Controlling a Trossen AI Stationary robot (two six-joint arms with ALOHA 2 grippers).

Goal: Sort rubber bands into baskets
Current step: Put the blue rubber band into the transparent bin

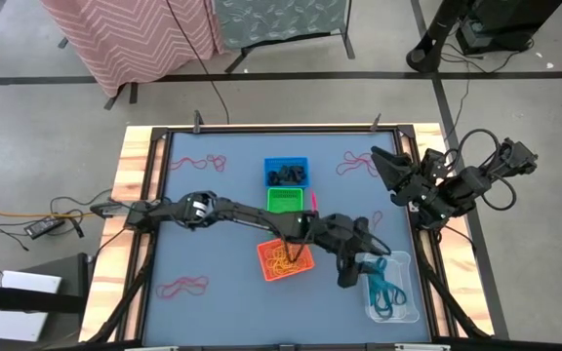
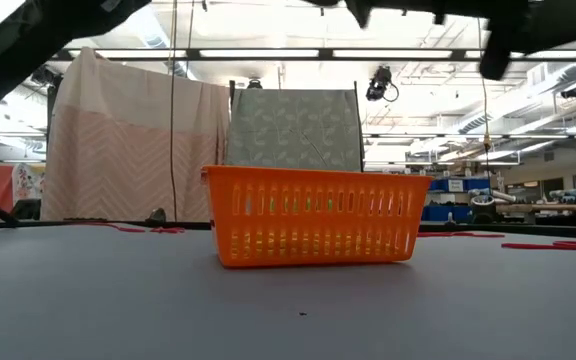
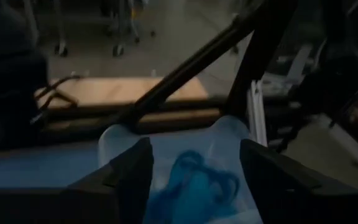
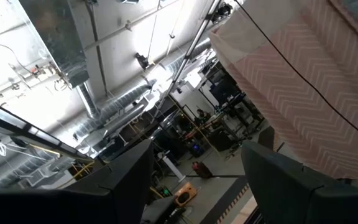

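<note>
My left gripper (image 1: pixel 361 269) reaches across the table and hovers open over the far-left end of the clear tub (image 1: pixel 410 310). A heap of teal-blue rubber bands (image 1: pixel 384 289) lies in the tub and shows between the open fingers in the left wrist view (image 3: pixel 194 182). The orange basket (image 1: pixel 283 259) holds yellow-orange bands, the green basket (image 1: pixel 284 201) stands beyond it, and the blue basket (image 1: pixel 287 173) holds black bands. My right gripper (image 1: pixel 393 174) waits open at the table's right edge, pointing up into the room (image 4: pixel 194 152).
Loose red bands lie on the blue mat at the far left (image 1: pixel 199 162), far right (image 1: pixel 359 164) and near left (image 1: pixel 183 286). The orange basket (image 2: pixel 313 215) fills the middle of the low view. The left arm spans the table over the baskets.
</note>
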